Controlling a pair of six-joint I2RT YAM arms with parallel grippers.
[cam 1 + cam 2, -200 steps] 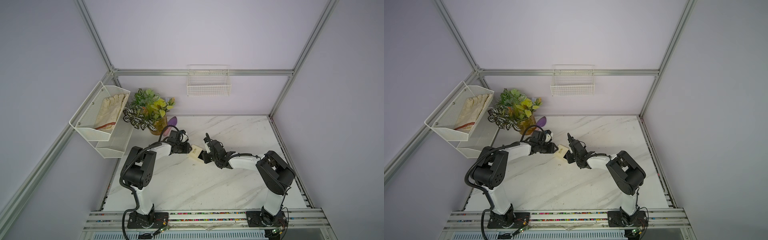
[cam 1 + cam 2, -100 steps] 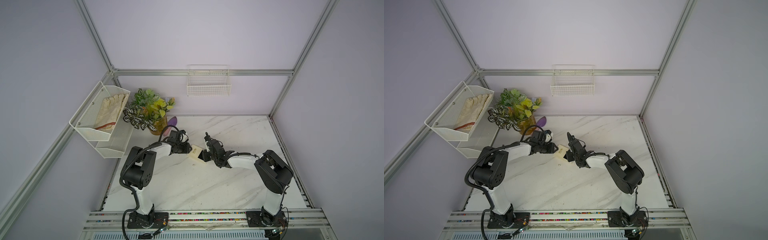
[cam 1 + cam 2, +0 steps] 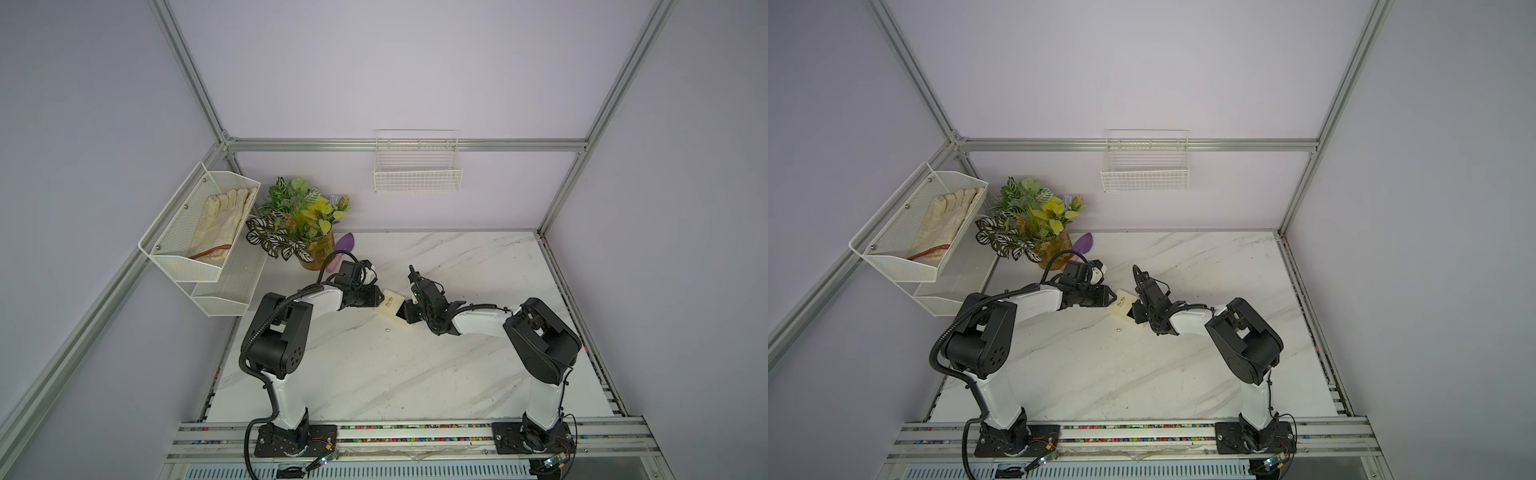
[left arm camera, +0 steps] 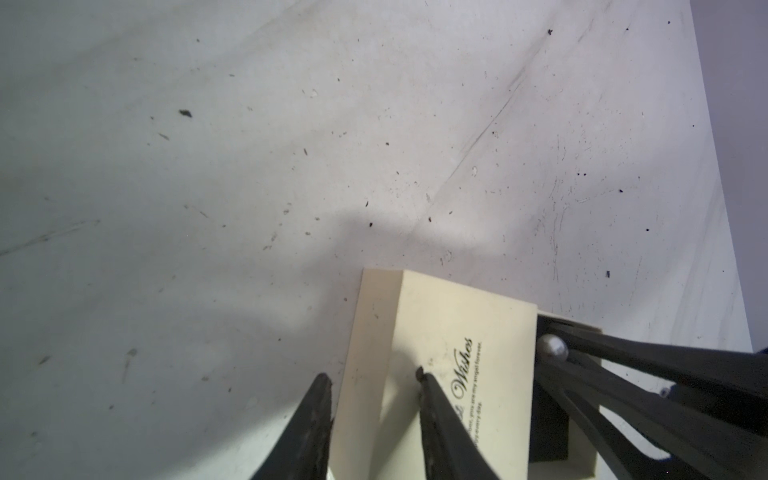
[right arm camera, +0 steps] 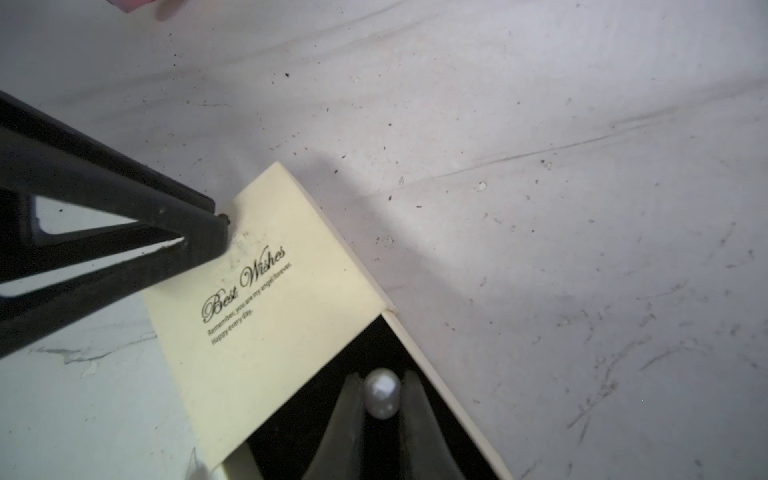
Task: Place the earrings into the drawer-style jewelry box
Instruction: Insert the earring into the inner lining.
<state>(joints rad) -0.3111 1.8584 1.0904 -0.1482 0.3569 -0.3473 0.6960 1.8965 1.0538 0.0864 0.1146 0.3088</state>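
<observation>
The cream drawer-style jewelry box [image 3: 390, 306] [image 3: 1122, 305] lies mid-table, its black-lined tray [image 5: 332, 395] slid partly out toward the right arm. My left gripper [image 4: 372, 376] [image 3: 377, 301] is partly open at the box's far corner: one finger lies against its side wall and the other on its lettered top [image 5: 270, 311]. My right gripper [image 5: 382, 379] [image 3: 405, 311] is shut on one pearly earring [image 5: 382, 397] [image 4: 552, 347], held just over the open tray. The other earring [image 3: 386, 329] [image 3: 1118, 329] rests on the marble, in front of the box.
A potted plant [image 3: 303, 232] and a purple object [image 3: 345, 243] stand at the back left. A wire shelf with gloves [image 3: 199, 232] hangs on the left wall. A wire basket [image 3: 417, 174] hangs on the back wall.
The right arm has shifted slightly by the box. The left gripper and the box have stayed in place.
</observation>
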